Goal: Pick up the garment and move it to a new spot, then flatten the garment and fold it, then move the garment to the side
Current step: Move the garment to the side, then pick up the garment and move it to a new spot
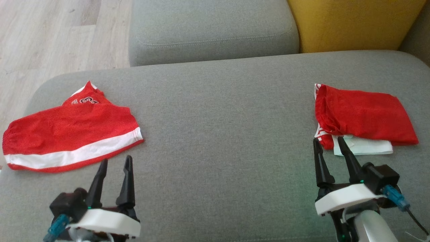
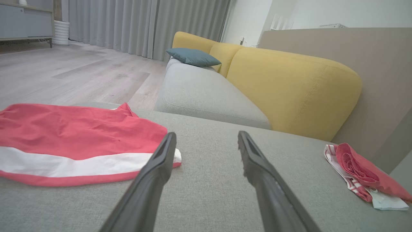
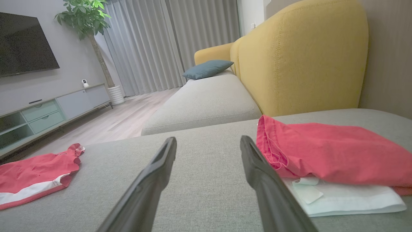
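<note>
A red garment with a white stripe along its hem lies loosely spread at the left of the grey sofa seat. It also appears in the left wrist view and the right wrist view. My left gripper stands open just in front of its right corner, nothing between the fingers. At the right lies a folded red garment on top of a folded white cloth. My right gripper is open, fingertips at that pile's near left corner, holding nothing.
A second grey cushion adjoins the seat's far edge, with a yellow backrest at the far right. Wooden floor lies beyond the left edge. A blue pillow rests farther along the sofa. A TV cabinet stands across the room.
</note>
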{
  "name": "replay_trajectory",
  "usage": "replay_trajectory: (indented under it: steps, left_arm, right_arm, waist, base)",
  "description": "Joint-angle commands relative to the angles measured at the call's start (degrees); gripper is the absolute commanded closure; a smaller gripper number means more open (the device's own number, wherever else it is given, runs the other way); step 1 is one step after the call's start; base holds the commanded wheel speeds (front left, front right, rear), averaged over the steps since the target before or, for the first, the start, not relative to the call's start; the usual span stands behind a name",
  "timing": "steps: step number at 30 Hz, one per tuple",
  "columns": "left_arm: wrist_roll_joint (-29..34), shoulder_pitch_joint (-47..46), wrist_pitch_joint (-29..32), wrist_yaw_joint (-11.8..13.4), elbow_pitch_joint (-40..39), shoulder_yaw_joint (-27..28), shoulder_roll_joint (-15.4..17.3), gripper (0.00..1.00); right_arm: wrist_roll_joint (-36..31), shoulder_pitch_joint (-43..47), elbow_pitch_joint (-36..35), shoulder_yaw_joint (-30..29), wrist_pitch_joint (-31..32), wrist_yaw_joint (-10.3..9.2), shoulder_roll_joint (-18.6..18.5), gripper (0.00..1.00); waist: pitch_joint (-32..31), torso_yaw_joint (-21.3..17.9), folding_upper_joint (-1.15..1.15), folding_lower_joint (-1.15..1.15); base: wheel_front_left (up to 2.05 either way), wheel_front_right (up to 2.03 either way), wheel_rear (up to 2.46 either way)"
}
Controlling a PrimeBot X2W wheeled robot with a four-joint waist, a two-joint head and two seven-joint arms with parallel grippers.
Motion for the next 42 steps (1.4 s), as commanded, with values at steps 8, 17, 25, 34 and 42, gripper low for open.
replay_trajectory:
  steps: [8, 17, 25, 34, 42]
  left_arm:
    - [-1.9, -3.1, -0.7, 1.2, -2.0, 1.1, 0.5, 0.0]
    - [-1.8, -3.2, -0.7, 1.3, -2.1, 0.8, 0.5, 0.0]
    - [-1.3, -3.5, -0.7, 1.0, -1.7, 0.8, 0.5, 0.0]
    - [-0.7, -3.8, -0.7, 1.2, -0.6, 2.0, 0.5, 0.0]
    - [0.2, -3.1, -0.7, 1.0, -0.3, 3.2, 0.5, 0.0]
  right_arm:
    - [-1.5, -0.3, -3.1, 1.1, -0.8, -0.05, -0.1, 0.0]
    - [-0.6, -0.2, -3.1, 1.2, -0.8, -0.05, -0.1, 0.0]
    - [-0.2, -0.1, -3.0, 1.3, -0.8, -0.05, -0.1, 0.0]
    - [1.0, 0.3, -2.4, 4.6, -0.8, -0.05, -0.1, 0.0]
    - [3.1, 0.8, -1.9, 7.9, -0.8, -0.05, -0.1, 0.0]
  waist:
    - [0.3, -0.2, 0.0, 0.0]
    - [0.8, -0.6, 0.0, 0.0]
    - [0.9, 0.7, 0.0, 0.0]
    - [0.3, 6.2, 0.0, 0.0]
    - [-0.8, 14.5, 0.0, 0.0]
  base:
    - [0.0, 0.0, 0.0]
    - [0.0, 0.0, 0.0]
    - [0.0, 0.0, 0.0]
    - [0.0, 0.0, 0.0]
    - [0.0, 0.0, 0.0]
